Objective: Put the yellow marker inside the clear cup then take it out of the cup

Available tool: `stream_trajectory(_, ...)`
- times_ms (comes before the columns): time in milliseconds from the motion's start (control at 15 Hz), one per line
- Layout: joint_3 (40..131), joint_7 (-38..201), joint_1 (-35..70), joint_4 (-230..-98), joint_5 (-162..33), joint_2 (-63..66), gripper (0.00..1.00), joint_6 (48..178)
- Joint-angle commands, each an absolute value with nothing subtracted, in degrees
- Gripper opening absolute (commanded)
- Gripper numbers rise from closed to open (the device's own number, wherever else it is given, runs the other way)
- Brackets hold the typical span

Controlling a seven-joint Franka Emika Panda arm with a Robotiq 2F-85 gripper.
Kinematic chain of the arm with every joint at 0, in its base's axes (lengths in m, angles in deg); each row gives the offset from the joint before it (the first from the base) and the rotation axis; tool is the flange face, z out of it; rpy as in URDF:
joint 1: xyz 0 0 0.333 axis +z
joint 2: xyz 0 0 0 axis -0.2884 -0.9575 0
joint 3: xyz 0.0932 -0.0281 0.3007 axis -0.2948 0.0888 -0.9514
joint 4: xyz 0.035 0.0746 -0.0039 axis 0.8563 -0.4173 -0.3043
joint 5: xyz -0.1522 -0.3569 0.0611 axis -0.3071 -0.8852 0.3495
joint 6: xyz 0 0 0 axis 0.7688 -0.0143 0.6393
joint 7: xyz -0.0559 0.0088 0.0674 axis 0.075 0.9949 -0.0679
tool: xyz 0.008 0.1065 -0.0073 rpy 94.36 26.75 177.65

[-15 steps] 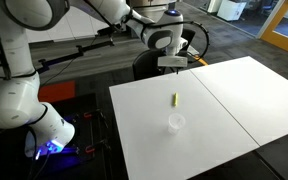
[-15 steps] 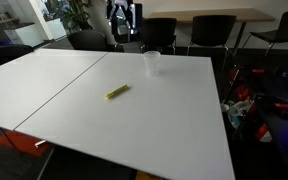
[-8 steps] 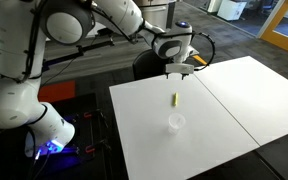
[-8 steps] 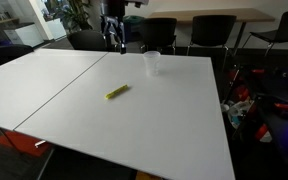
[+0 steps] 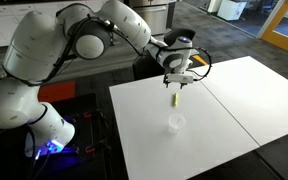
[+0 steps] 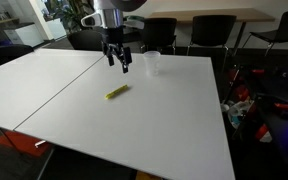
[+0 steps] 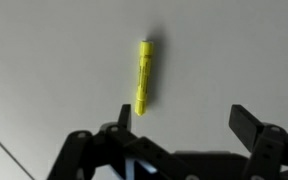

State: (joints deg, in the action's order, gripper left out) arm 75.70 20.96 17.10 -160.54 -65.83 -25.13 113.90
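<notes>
**Gripper (image 5: 176, 83) arrived over the yellow marker (image 5: 174, 99)**

You lowered the arm towards the marker, still well above it. Jaws stayed wide, empty. Marker lay flat and untouched, clear cup (image 5: 175, 122) near it, apart. Insertion hadn't started; I'd expect descent and grasp next.

It looks like an office meeting room: white tables (image 6: 134, 130) pushed together, black chairs (image 6: 210, 32) lined along a long wood-topped desk (image 6: 199, 14), grey carpet (image 5: 239, 35), and a leafy plant (image 6: 80, 14) behind.
</notes>
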Motion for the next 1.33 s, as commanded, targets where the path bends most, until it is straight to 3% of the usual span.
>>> stream_trajectory(0,75.35,22.17,17.18,-154.3,-67.43,-29.94,1.0,109.96)
stream_trajectory(1267,75.15,18.96,17.23,-130.43,-67.21,-46.77,1.0,96.22)
